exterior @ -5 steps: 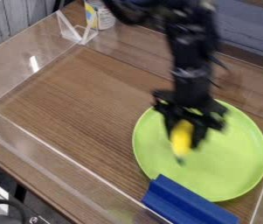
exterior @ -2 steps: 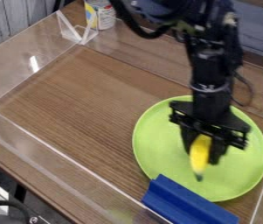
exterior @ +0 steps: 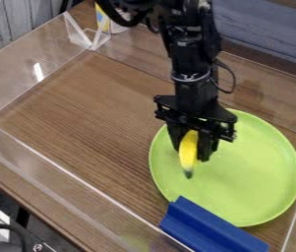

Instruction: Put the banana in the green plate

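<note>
A: In the camera view, where's the banana [exterior: 189, 153]?

B: Clamped between the jaws of the gripper [exterior: 194, 148], hanging nearly upright over the left edge of the plate [exterior: 262, 182], its tip low, seemingly just above the plate.

A: What could go wrong?

B: It's close to the rim. Released here, it may tip outward and roll onto the table [exterior: 97, 103]. The blue block [exterior: 209, 228] sits at the plate's near edge, so a bounce could lodge it there.
</note>
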You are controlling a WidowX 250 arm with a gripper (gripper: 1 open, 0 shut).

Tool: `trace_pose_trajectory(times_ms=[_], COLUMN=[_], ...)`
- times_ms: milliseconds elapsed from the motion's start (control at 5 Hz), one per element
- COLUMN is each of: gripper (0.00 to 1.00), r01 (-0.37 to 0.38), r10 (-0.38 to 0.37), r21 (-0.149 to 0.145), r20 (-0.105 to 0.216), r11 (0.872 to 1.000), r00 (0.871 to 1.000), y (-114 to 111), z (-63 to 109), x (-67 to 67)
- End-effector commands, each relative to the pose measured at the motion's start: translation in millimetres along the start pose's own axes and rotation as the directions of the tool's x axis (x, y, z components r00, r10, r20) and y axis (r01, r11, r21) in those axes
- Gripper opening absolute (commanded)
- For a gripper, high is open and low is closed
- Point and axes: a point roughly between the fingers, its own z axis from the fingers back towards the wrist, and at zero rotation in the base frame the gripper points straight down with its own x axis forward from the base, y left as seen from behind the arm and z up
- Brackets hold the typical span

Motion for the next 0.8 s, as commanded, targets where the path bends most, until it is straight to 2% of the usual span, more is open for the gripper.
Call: trace_pose_trajectory(times_ms=[0, 400, 600], gripper=[0.0, 0.0, 0.0], r01=[0.018, 0.048, 0.061], r10=[-0.017, -0.048, -0.061], r21=[-0.011, -0.008, -0.002], r20=[0.052, 0.033, 0.017], r11=[1.0, 0.999, 0.998], r00=[0.998, 0.998, 0.998], y=[-17, -57, -68], z=[11.2, -11.7, -23.2], x=[10.2, 22.1, 24.5])
